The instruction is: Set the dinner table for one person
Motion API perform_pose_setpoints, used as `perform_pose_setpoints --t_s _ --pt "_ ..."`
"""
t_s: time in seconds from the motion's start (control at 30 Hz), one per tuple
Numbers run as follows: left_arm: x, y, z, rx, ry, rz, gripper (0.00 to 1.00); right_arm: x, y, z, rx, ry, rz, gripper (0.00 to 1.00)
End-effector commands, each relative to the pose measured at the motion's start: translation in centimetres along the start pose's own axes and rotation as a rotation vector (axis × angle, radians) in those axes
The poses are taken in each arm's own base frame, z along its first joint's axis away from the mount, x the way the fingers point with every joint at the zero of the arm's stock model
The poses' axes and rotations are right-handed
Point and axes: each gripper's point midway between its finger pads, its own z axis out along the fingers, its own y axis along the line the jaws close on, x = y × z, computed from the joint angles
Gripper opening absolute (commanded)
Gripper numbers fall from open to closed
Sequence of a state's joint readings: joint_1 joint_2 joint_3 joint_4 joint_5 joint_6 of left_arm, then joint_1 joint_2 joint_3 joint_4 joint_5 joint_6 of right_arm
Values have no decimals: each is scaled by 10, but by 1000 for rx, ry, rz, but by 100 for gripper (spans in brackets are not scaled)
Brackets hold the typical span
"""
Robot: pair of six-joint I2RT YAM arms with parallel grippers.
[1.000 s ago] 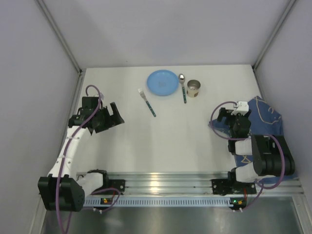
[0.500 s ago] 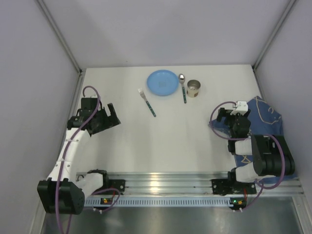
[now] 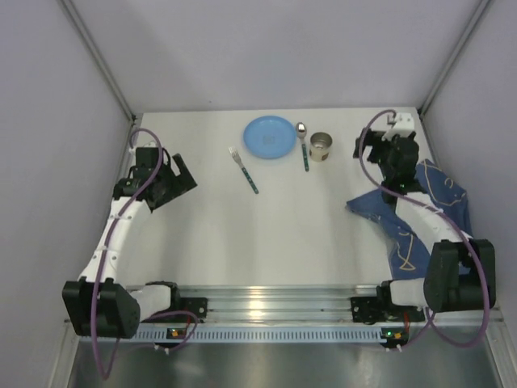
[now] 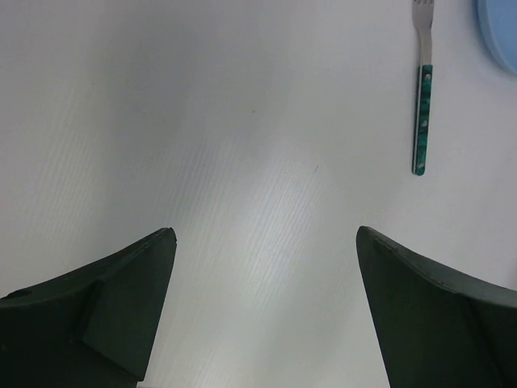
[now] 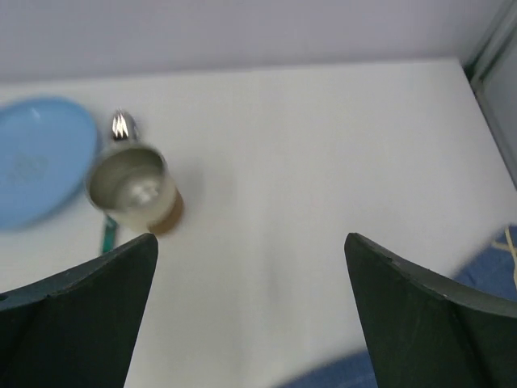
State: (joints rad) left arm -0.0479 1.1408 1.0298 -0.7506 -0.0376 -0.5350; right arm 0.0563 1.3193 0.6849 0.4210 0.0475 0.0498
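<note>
left pincer [image 4: 266, 242] apart, empty, fork [image 4: 422, 113] ahead on dinner table [image 4: 242, 121]; right pincer [image 5: 250, 246] apart, empty, cup [image 5: 133, 190] ahead.

so everything's on the dinner table [image 3: 283, 234]; plate [image 3: 270, 137] sits at the far side, about the middle; spoon [image 3: 303, 144] lies just right of it, between the plate and the cup [image 3: 321, 146], which stands right up beside the spoon; fork [image 3: 243, 169] lies slanted, left of the plate and a bit nearer; cloth [image 3: 428, 210] is over by the right edge, partly under the right arm; right gripper [image 3: 361, 149] sits just right of the cup; left gripper [image 3: 184, 174] is on the left side, well apart from the fork; rail [image 3: 266, 303] runs along the near edge
</note>
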Motion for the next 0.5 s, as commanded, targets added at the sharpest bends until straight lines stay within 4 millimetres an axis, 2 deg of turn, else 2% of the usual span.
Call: perform_pose_setpoints --t_s 0.0,0.03,0.07,0.1,0.13,0.17,0.23,0.27,0.33,0.37,0.47 --pt "-39 -32 8 60 -104 -19 99 -31 4 -11 79 100 261 100" --pt "-33 -36 22 48 -64 -10 99 -13 -4 -10 151 157 388 100" --pt "-31 -48 25 64 -55 6 99 12 19 -16 35 313 489 100" --pt "-29 -56 32 68 -46 19 99 4 7 -12 16 344 529 100" --pt "-15 -69 44 68 -5 58 99 26 8 -9 26 459 550 97" --pt "-15 -79 47 71 -1 75 99 47 2 -23 116 574 539 96" --pt "-2 -98 54 82 26 119 99 52 4 -33 159 614 497 97" --pt "4 -104 62 82 48 127 99 62 0 -43 191 654 484 97" --pt "14 -118 67 112 69 141 99 70 -3 -56 214 700 466 99" --pt "18 -121 72 116 84 139 99 82 -11 -70 269 761 441 98" --pt "22 -130 75 147 99 138 99 108 -12 -98 298 885 416 99"
